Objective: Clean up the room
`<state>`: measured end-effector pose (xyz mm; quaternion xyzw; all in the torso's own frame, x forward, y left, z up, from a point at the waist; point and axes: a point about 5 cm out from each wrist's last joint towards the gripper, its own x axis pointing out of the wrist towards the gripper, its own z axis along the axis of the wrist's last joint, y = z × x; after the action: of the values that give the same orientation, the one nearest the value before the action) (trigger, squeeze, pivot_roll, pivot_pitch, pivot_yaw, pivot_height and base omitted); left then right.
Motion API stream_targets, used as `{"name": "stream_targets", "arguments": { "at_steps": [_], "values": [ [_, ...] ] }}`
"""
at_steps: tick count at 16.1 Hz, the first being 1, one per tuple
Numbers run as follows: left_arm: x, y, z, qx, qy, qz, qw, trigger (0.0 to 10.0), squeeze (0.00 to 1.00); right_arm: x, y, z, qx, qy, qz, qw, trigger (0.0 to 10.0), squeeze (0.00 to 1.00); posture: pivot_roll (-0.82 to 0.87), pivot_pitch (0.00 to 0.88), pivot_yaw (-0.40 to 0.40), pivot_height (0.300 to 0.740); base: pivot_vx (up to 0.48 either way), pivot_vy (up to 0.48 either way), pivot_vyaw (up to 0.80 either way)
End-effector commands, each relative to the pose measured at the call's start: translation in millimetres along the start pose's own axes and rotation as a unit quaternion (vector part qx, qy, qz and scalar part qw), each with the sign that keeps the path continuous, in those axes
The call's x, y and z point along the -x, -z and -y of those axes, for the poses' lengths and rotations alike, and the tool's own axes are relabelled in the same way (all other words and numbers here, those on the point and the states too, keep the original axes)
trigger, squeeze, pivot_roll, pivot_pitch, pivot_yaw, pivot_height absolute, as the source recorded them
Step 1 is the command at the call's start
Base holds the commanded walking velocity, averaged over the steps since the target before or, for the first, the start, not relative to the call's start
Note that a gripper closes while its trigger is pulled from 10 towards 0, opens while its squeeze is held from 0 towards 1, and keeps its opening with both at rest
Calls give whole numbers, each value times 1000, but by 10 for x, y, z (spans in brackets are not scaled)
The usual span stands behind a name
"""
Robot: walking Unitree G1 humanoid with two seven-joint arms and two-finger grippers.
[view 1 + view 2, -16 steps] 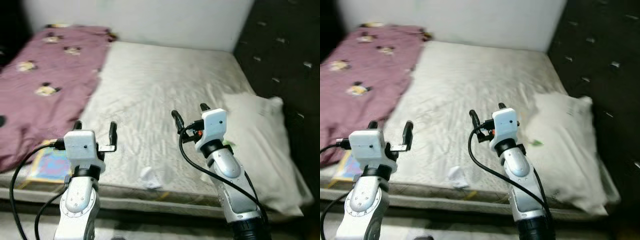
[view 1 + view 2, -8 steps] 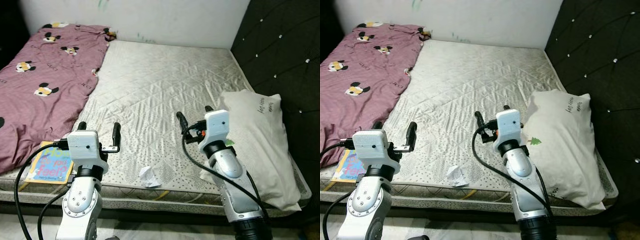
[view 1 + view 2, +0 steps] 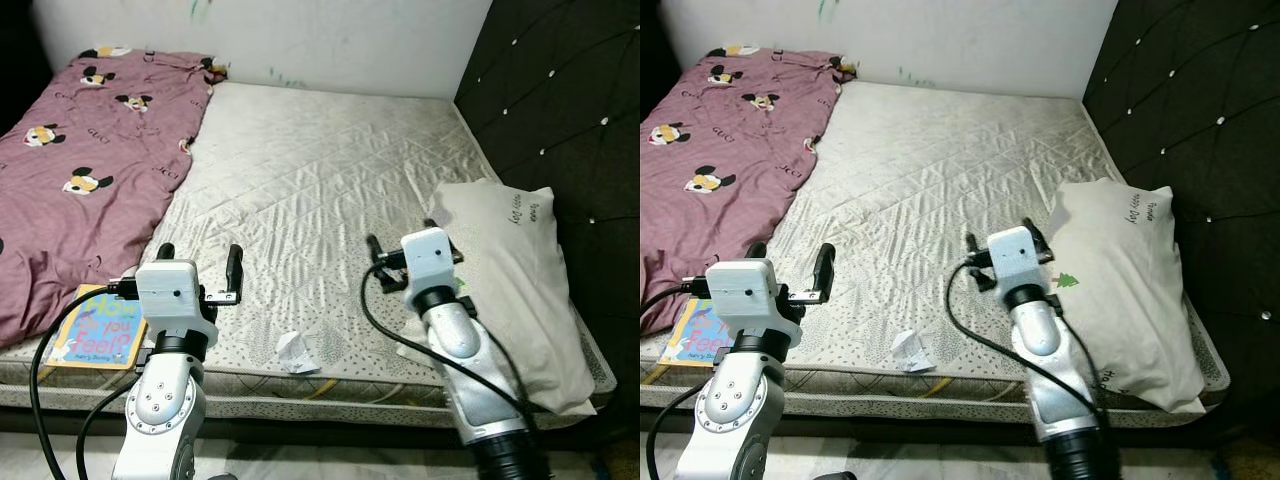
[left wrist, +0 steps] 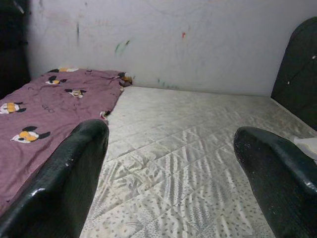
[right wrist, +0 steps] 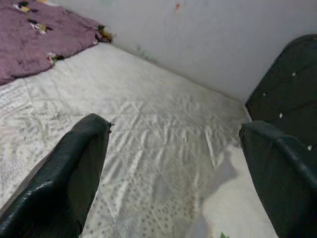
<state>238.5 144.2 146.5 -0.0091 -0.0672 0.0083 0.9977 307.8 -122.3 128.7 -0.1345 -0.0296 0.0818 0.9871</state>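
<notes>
A crumpled white paper (image 3: 296, 352) lies on the bare quilted mattress (image 3: 320, 170) near its front edge, between my two arms. A colourful children's book (image 3: 100, 325) rests at the front left corner, beside a purple cartoon-print blanket (image 3: 80, 150). A white pillow (image 3: 520, 290) sits along the right side. My left gripper (image 3: 200, 262) is open and empty, above the front edge just right of the book. My right gripper (image 3: 402, 237) is open and empty, hovering beside the pillow's left edge.
A dark tufted headboard (image 3: 560, 110) stands along the right and a white wall (image 3: 300, 40) at the back. The blanket covers the mattress's left third. In the right wrist view the pillow's corner (image 5: 218, 218) lies just below the open fingers (image 5: 74, 168).
The head view was blurred a second ago and is sharp now. My right gripper has turned and shifted slightly right toward the pillow. The left arm holds its place.
</notes>
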Motion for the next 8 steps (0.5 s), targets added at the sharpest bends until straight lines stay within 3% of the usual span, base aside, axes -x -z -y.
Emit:
{"name": "stream_targets", "arguments": {
  "at_steps": [1,6,8],
  "values": [
    [-8,1,25,-1,5,-2,1000,10000,0,-9,-23,-11,-15,-10,6,1000,10000,0,61,61,-106,740,0,0,0],
    [3,16,34,2,7,-5,1000,10000,0,1,-43,-53,-32,-19,14,999,10000,0,62,56,-109,740,0,0,800],
    [6,19,38,3,8,-6,1000,10000,0,4,-31,-46,-36,-18,13,999,10000,0,62,56,-109,740,0,0,234]
  ]
}}
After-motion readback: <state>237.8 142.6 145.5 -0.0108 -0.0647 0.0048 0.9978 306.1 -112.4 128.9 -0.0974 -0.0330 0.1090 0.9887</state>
